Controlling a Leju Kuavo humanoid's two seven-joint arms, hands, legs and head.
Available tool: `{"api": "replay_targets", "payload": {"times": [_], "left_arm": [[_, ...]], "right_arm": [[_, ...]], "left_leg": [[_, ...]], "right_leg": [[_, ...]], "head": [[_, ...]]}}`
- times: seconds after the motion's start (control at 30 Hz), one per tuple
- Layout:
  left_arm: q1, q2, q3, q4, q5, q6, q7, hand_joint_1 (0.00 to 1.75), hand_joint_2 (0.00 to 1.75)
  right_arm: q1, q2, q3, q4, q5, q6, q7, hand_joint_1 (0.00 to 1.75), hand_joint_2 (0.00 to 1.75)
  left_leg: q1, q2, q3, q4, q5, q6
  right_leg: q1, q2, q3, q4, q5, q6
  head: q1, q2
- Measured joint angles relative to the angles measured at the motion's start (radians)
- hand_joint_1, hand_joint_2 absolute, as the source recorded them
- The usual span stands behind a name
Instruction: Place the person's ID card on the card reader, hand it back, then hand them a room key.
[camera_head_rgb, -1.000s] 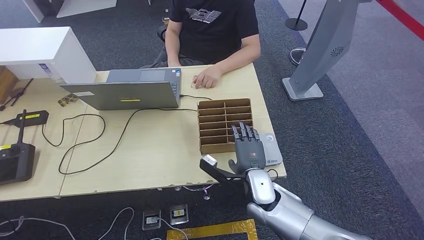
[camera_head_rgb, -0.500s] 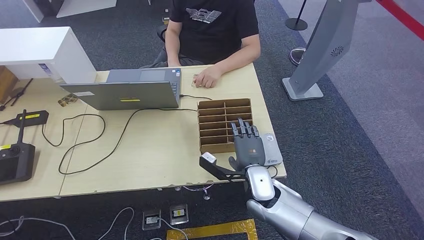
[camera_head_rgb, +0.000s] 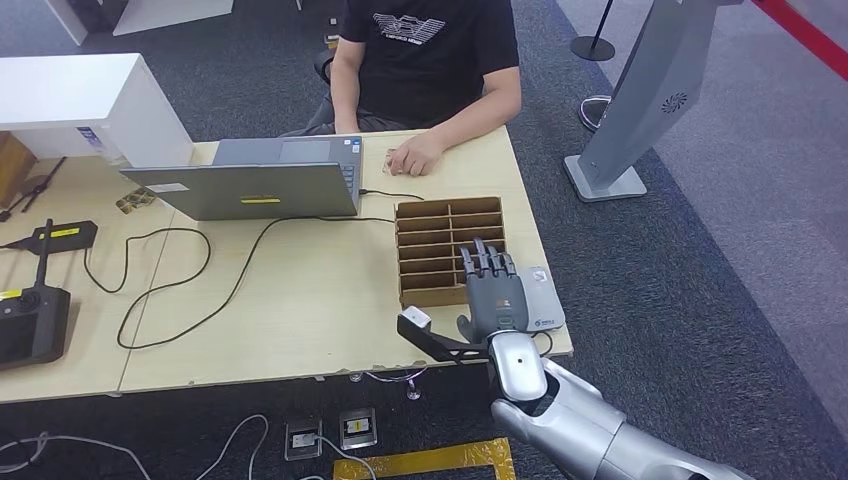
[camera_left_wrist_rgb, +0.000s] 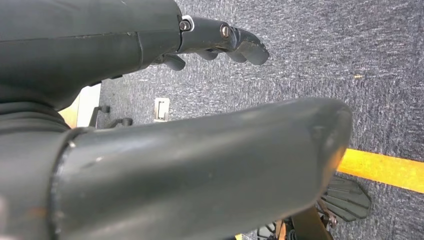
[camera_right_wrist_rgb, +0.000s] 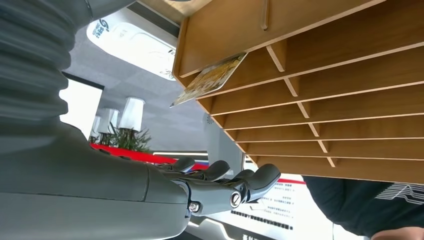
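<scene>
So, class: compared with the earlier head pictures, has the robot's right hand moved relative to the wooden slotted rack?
Yes, slightly. The right hand has crept forward, its fingers reaching a little further over the wooden slotted rack, which stays put.

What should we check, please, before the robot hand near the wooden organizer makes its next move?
1. Right robot hand free: ok, fingers apart, nothing in it.
2. Card available in the wooden organizer: ok, one sticks out of an end slot.
3. Card reader free of cards: cannot tell, the right robot hand covers part of it.
4. Person's hand ready to receive: not ok, it rests on the table beside the laptop.
5. Left robot hand out of the way: ok, it hangs over the floor, holding nothing.
</scene>
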Motion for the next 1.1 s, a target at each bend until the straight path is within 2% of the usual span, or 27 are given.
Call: {"api": "replay_targets", "payload": {"times": [0.53,1.1], "left_arm": [[0.000,0.000,0.000,0.000,-0.014,0.003,0.000,0.00,0.00],[0.000,0.000,0.000,0.000,-0.014,-0.005,0.000,0.00,0.00]], "right_arm": [[-0.014,0.008,0.001,0.043,-0.047,-0.022,0.000,0.00,1.75],[-0.016,0.009,-0.016,0.079,0.005,-0.087,0.000,0.00,1.75]], "left_leg": [[0.000,0.000,0.000,0.000,0.000,0.000],[0.000,0.000,0.000,0.000,0.000,0.000]], "right_leg": [[0.000,0.000,0.000,0.000,0.000,0.000],[0.000,0.000,0.000,0.000,0.000,0.000]], "head": [[0.000,0.000],[0.000,0.000]]}}
